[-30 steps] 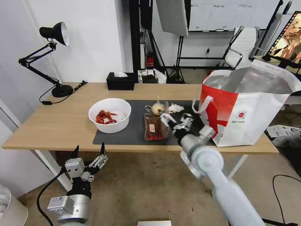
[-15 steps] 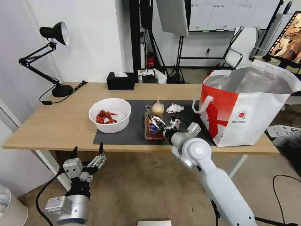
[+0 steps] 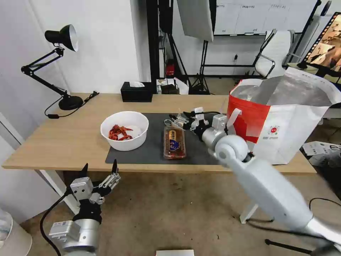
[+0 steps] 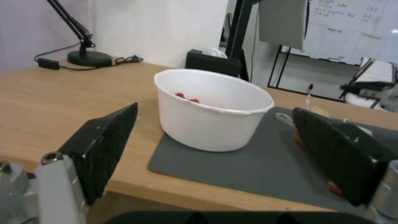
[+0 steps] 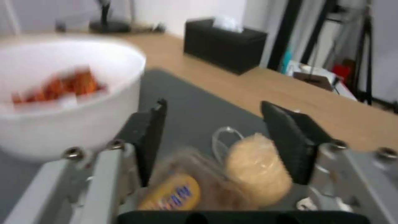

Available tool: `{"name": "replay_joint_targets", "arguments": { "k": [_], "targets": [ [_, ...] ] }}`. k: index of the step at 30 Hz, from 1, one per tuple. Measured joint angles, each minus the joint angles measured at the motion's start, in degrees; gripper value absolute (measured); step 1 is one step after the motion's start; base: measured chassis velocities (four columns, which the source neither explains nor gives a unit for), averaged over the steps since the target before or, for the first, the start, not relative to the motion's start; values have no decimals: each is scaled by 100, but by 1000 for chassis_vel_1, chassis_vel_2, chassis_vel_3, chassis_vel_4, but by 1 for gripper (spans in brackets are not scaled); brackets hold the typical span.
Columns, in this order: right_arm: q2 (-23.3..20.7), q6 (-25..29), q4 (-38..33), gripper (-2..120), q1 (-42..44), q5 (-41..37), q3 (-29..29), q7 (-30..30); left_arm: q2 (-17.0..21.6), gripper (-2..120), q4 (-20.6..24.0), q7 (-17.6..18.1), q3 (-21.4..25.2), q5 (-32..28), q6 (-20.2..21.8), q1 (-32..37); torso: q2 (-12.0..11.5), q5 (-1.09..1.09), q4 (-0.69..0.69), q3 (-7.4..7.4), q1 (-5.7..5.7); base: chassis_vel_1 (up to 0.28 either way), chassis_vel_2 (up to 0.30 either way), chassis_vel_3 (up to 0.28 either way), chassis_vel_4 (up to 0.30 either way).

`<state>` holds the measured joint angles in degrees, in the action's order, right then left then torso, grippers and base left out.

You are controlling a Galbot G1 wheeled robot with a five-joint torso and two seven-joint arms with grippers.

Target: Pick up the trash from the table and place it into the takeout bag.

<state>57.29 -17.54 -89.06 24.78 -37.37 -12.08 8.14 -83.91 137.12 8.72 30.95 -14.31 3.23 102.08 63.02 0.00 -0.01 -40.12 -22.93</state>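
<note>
Shifting again, folks: the right gripper [image 5: 213,107] was sitting low over the tray [image 3: 174,142] half a second ago, and now it's slid back to the tray's 12 o'clock, right at the knotted bag with the ball [image 5: 255,168]. The whole arm has swung too, so it now reaches in from the 4 o'clock side instead of coming up from 6.

The wrist cam shows the jaws spread wide, one finger on each side of the ball, nothing pinched yet. The ball still sits on the mat [image 3: 142,153], just beyond the tray's far end. So my read is that it has skipped the tray for now and is lining up on the ball first.

The tray hasn't budged in the middle of the mat. The bowl [image 3: 124,130] is at its 9 o'clock with the red scraps still inside. I can't make out the napkin now, since the gripper sits in front of where it was.

The takeout bag [image 3: 284,117] stands open at 3 o'clock on the table [image 3: 64,142], near the gripper, so it looks like a short carry once something's grabbed. I haven't seen any trash go in during this stretch.

The left gripper [image 3: 100,166] hangs below the table edge around 7 o'clock, fingers apart, same as before.
</note>
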Motion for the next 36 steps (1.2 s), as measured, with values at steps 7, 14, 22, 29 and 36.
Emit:
{"name": "replay_joint_targets", "arguments": {
  "k": [7, 14, 22, 29, 36],
  "targets": [
    [154, 77, 684, 35, -461, 477, -550, 862, 85, 100, 76, 6, -10, -348, 355, -9, 0, -1, 2, 1, 0, 0, 0, 0, 0],
    [334, -5, 998, 9, -538, 647, -691, 887, 620, 100, 40, -141, -120, -1221, 621, -151, 0, -2, 2, 1, 1, 0, 0, 0, 0],
    [325, -19, 1084, 0, -497, 697, -666, 840, 1524, 100, -156, -123, -212, -3522, 874, -903, 0, -1, 1, 1, 1, 0, 0, 0, 0],
    [240, -31, 1068, 0, -389, 673, -637, 838, 2480, 100, -685, 39, -443, -5794, 1347, -1918, 0, -1, 0, 0, 1, 0, 0, 0, 0],
    [260, -60, 1045, 0, -438, 642, -670, 818, 3047, 100, -1647, 370, -894, -7223, 1817, -3284, 1, -1, 1, 0, 0, 0, 0, 0, 0]
  ]
}}
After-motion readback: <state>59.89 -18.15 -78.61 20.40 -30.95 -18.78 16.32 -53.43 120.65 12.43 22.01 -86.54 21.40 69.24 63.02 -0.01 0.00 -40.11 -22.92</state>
